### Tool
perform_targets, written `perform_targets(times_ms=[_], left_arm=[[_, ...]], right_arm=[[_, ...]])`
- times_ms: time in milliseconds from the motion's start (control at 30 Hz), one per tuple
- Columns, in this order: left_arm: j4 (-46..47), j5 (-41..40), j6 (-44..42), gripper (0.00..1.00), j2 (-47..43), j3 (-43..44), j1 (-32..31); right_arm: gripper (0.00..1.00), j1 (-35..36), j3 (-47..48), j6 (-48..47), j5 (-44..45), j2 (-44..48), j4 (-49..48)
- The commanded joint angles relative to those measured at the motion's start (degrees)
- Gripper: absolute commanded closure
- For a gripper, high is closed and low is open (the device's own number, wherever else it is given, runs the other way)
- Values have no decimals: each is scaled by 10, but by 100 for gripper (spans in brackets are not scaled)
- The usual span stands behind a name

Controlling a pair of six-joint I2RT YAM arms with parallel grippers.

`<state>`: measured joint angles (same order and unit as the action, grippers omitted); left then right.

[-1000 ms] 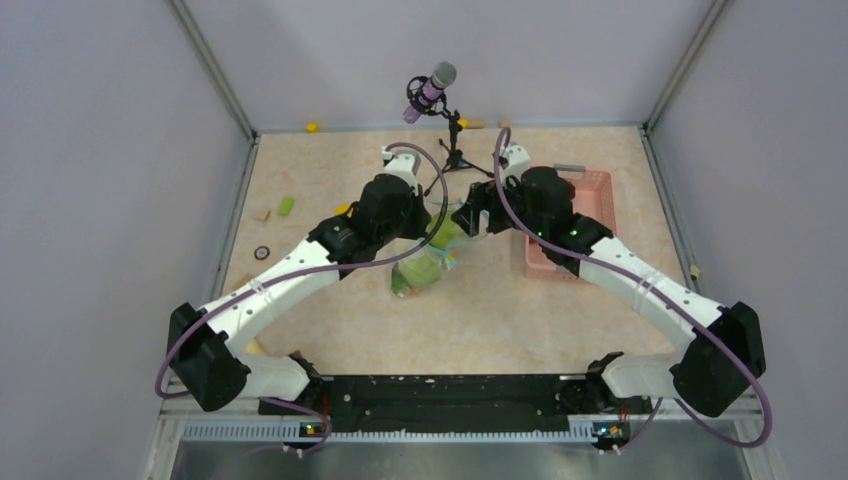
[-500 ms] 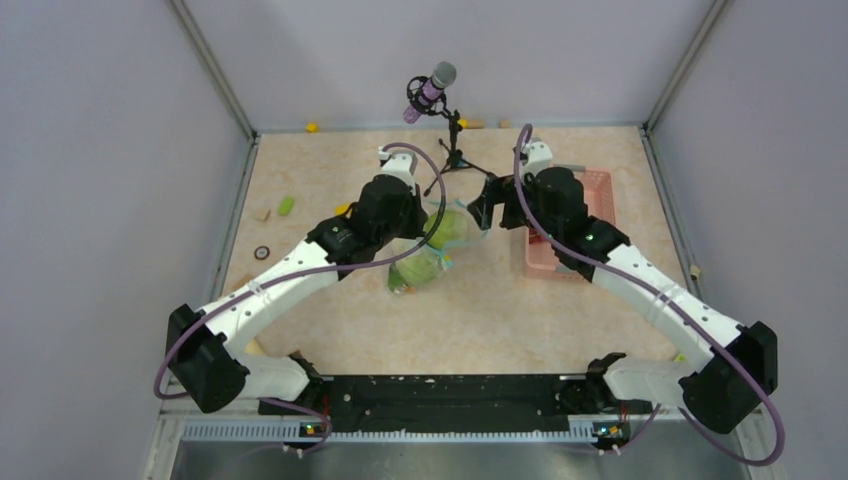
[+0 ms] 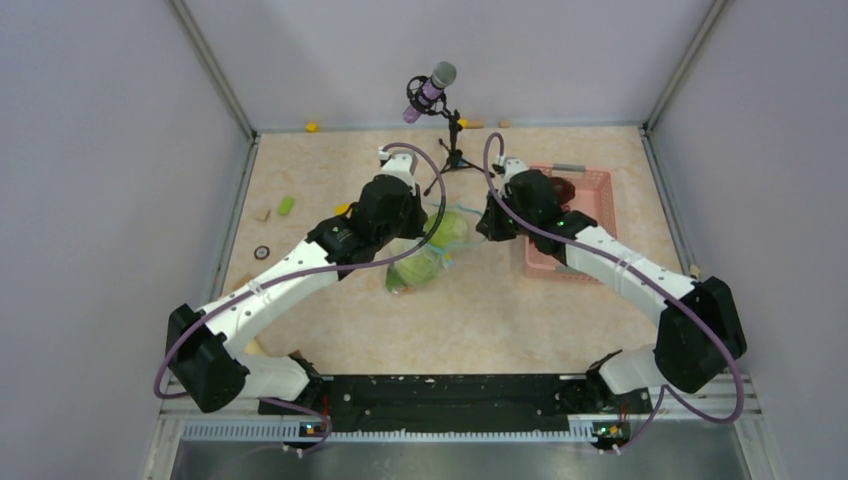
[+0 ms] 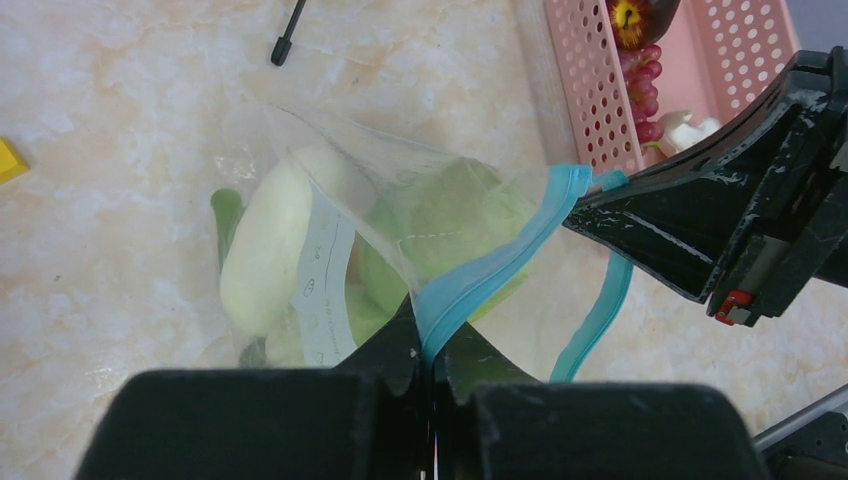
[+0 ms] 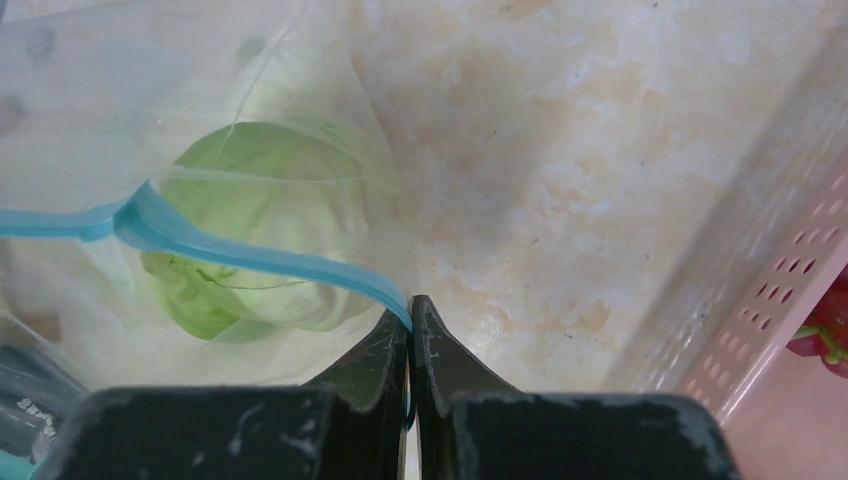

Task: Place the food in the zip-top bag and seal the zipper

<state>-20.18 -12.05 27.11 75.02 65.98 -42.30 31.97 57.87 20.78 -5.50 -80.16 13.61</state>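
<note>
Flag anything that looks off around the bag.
Both the left fingers and right fingers pinch the zipper, yet its second strip hangs loose below, so the bag is unsealed. Red and white food sits in the basket, outside the bag. Small bits lie scattered on the table.

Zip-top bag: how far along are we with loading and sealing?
Done: the white vegetable and cabbage sit inside the zip-top bag. In hand: the left gripper and right gripper each pinch the zipper. Left: the mouth gapes unsealed, and dark red pieces lie in the pink basket.
</note>
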Motion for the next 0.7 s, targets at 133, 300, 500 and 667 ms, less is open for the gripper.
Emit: perform_targets(times_ms=[133, 300, 500, 667], left_arm=[[12, -39, -12, 100, -13, 36, 4], [-3, -50, -30, 100, -25, 48, 4], [-31, -72, -28, 100, -18, 60, 3], [-35, -55, -27, 100, -16, 59, 4]], right_arm=[[100, -5, 100, -34, -43, 57, -7], [100, -5, 125, -41, -98, 88, 1], [100, -5, 142, -40, -131, 78, 19], [100, -5, 132, -44, -125, 78, 21]])
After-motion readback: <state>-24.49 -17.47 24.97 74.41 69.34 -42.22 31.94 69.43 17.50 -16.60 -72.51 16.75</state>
